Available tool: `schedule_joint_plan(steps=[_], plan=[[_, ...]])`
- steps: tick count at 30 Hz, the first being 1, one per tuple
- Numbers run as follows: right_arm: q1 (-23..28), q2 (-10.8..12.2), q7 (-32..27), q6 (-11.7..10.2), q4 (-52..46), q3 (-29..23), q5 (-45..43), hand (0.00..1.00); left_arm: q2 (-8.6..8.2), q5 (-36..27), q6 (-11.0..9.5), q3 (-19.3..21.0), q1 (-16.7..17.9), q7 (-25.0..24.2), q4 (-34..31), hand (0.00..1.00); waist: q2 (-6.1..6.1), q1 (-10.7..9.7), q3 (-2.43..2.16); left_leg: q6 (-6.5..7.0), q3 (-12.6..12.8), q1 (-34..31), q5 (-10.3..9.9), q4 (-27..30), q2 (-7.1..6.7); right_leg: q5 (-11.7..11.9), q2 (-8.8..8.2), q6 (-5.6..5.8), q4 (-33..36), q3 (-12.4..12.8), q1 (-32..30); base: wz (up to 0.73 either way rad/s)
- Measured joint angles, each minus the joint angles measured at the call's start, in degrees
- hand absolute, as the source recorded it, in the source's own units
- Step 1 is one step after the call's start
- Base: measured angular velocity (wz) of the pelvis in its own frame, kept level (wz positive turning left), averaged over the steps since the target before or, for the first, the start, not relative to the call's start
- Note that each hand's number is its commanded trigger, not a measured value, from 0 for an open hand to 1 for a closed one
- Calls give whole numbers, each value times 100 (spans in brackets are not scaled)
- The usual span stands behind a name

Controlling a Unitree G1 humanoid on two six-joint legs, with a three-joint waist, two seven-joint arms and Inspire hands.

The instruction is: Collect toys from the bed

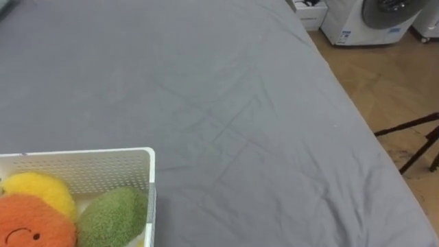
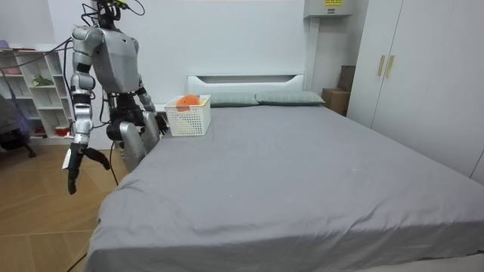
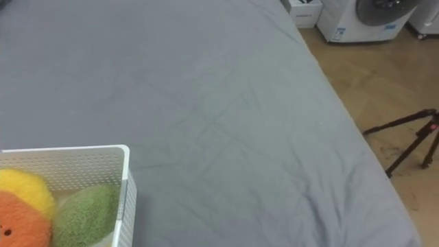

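The grey bed [image 1: 240,123] carries a white basket [image 1: 82,152] with an orange toy [image 1: 31,223], yellow toy [image 1: 41,189] and green toy [image 1: 113,216] inside. The right hand [image 2: 74,168] is moving fast, open and empty. The left hand is open.

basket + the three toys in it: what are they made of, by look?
Basket: likely rigid white plastic, matte; walls perforated with rows of small holes. Orange toy, yellow toy, green toy: plush fabric, fuzzy nap, soft rounded shapes; filling can't be seen.
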Motion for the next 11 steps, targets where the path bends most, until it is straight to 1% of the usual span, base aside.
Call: schedule_joint_plan(steps=[1, 2, 4, 5, 6, 7, 10, 11], plan=[[-15, -11, 190, 89, 290, 58, -336, 0, 9, 8, 3, 9, 2, -54, 0, 0, 14, 16, -6, -8, -22, 33, -5, 0, -11, -37, -11, 3, -3, -10, 35, 12], [-27, -33, 278, 136, 453, 139, -510, 0, 15, 8, 6, 2, 8, -84, 2, 0, 3, 19, -1, -5, -26, 50, -4, 0, -14, -53, -16, 0, -10, -16, 39, 6], [-141, -85, 600, 398, 898, 505, -1408, 0, 19, 43, 62, -25, 5, -121, 2, 0, 4, 54, 0, 7, -26, 86, 1, 15, -18, -79, -21, -6, 3, -42, 41, 0], [-174, -84, 664, 455, 963, 588, -1594, 0, 20, 43, 79, -47, 2, -122, 2, 0, 9, 55, -3, 8, -32, 86, 1, 22, -19, -79, -25, -6, 4, -55, 44, 0], [-256, -82, 794, 540, 1125, 701, -1885, 0, 19, 43, 108, -52, 2, -127, 2, 0, 17, 55, -15, 9, -51, 90, 2, 21, -23, -80, -31, -6, -1, -83, 58, 10], [-317, -73, 885, 667, 1215, 766, -2070, 0, 19, 42, 118, -53, -7, -129, 2, 0, 15, 57, -19, 10, -80, 95, 2, 20, -30, -87, -42, -5, -3, -131, 78, 10], [-510, -69, 1037, 904, 1306, 909, -2576, 0, 17, 41, 125, -56, -33, -135, 2, 0, 13, 127, -18, 8, -97, 111, 3, 20, -30, -95, -41, -6, -20, -146, 108, 4], [-544, -68, 1037, 936, 1297, 913, -2694, 0, 16, 43, 127, -65, -35, -135, 2, 0, 12, 144, -17, 8, -97, 125, 3, 19, -30, -100, -41, -7, -22, -148, 123, 0]])
